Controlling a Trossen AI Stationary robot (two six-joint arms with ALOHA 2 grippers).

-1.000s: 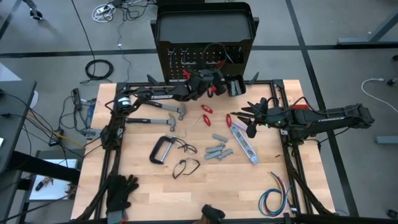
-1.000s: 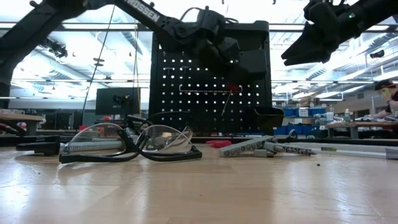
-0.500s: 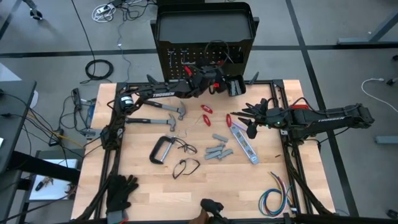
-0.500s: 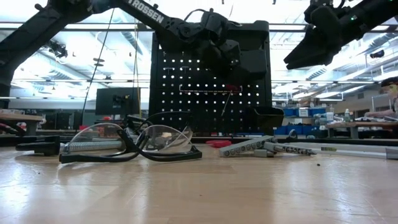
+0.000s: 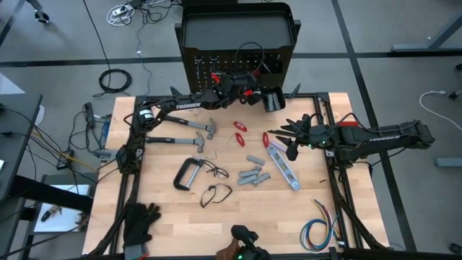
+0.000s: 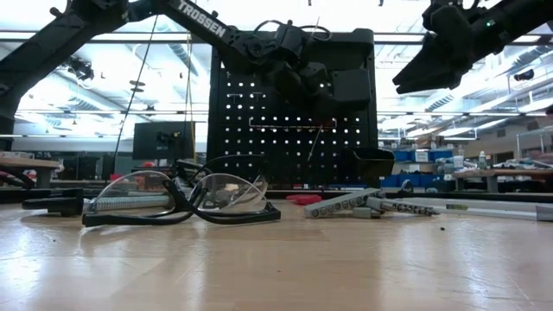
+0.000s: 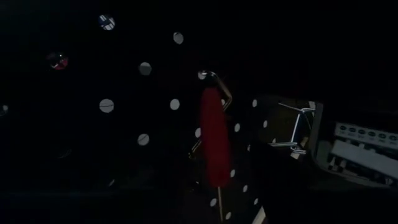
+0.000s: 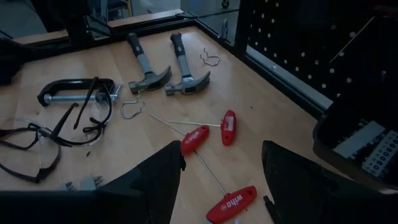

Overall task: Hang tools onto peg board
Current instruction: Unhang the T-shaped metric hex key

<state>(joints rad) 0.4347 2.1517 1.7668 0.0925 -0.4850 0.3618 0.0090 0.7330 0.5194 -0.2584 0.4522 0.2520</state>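
The black peg board (image 5: 238, 43) stands upright at the table's far edge, with a small black bin (image 5: 273, 100) at its right. My left gripper (image 5: 234, 83) is raised close against the board's face (image 6: 302, 73). Right before it a red-handled tool (image 7: 213, 143) hangs from a silver hook (image 7: 214, 78), its thin shaft pointing down. My right gripper (image 8: 221, 186) is open and empty, above the table's right middle (image 5: 292, 133), over three red-handled keys (image 8: 194, 140). Two hammers (image 5: 184, 124), a C-clamp (image 5: 186, 173), grey metal pieces (image 5: 253, 172) and a silver flat bar (image 5: 283, 165) lie on the table.
Two pairs of safety glasses (image 5: 215, 184) lie near the C-clamp. Black gloves (image 5: 141, 220) lie at the near left corner, and a coloured wire bundle (image 5: 317, 230) at the near right. Loose silver hooks (image 8: 134, 109) lie by the hammers.
My left gripper has gone toward the table's far edge, closer to the peg board's face.
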